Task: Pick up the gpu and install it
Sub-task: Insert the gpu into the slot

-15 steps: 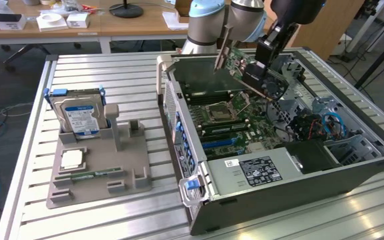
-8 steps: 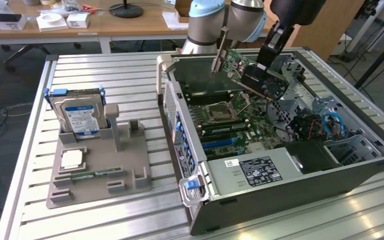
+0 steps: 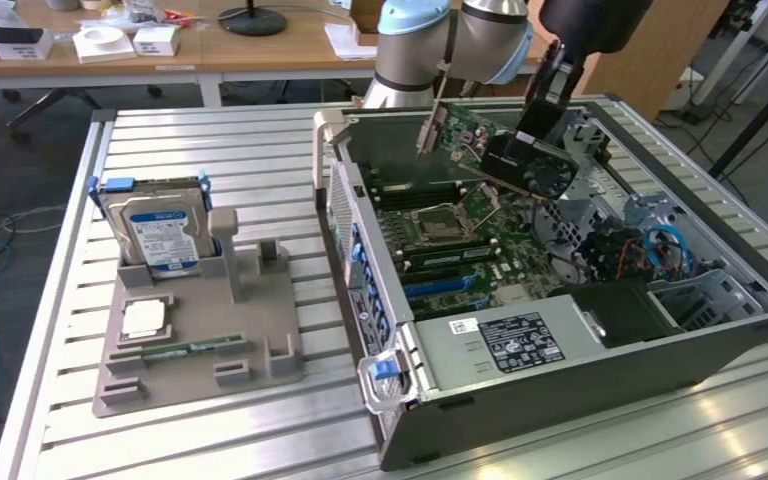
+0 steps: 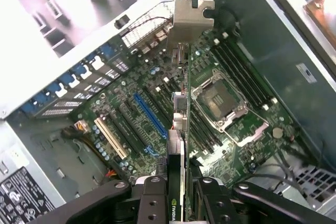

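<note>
In the exterior view, at about one o'clock from centre, the black two-fingered gripper [image 3: 534,135] is closed partway on the gpu [image 3: 524,165], a thin flat expansion card with a green circuit board and a black fan face. The card's narrow silver metal bracket [image 3: 427,130] sits at roughly nine o'clock of the gripper. I read the card as airborne and tilted above the green motherboard [image 3: 458,235] inside the open dark grey metal computer case [image 3: 598,400], not seated in any slot. The bracket end faces the case wall that carries the ports, which I judge is so it can meet the rear opening.

At eight o'clock, well apart on the slatted aluminium table [image 3: 224,150], is the grey plastic parts holder [image 3: 204,375]. It carries the silver hard drive with blue-white label [image 3: 157,235] upright and the slim green memory stick [image 3: 177,350] lying flat. Both are clear of the gripper.

In the wrist view I look along the gpu [image 4: 185,129] edge-on. The gripper [image 4: 184,203] has one finger on each face, clamped near the middle of the card's long top edge. I take that as a way to leave the connector edge free. The long blue expansion slot [image 4: 149,114] lies to one side of the card and the silver square processor socket [image 4: 220,98] to the other. The card's line runs at an angle to the slot, so I judge it is not yet aligned.
</note>
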`<state>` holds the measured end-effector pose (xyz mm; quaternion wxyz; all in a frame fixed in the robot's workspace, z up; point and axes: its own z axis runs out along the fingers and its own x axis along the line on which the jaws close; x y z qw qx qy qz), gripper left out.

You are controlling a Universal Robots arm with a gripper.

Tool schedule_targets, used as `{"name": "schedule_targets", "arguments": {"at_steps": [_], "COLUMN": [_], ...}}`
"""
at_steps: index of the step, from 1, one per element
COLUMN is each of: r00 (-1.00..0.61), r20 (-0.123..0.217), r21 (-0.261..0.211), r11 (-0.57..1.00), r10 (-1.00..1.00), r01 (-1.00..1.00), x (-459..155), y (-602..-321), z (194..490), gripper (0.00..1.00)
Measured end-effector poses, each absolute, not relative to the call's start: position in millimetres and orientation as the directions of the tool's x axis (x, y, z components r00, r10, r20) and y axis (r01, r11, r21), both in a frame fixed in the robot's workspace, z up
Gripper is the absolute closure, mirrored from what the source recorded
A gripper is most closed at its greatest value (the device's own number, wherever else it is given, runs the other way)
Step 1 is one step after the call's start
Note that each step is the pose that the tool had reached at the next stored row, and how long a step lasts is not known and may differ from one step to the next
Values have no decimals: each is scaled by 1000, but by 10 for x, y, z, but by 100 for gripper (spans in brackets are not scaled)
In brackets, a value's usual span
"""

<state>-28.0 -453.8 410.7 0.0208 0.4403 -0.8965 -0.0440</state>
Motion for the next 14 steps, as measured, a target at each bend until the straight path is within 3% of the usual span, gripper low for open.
{"name": "schedule_targets", "arguments": {"at_steps": [14], "r00": [-392], "r20": [-2], "r21": [97], "r11": [390], "r10": [-920], "r01": [-916], "x": [-280], "y": [-4538], "z": [4064], "gripper": [74]}}
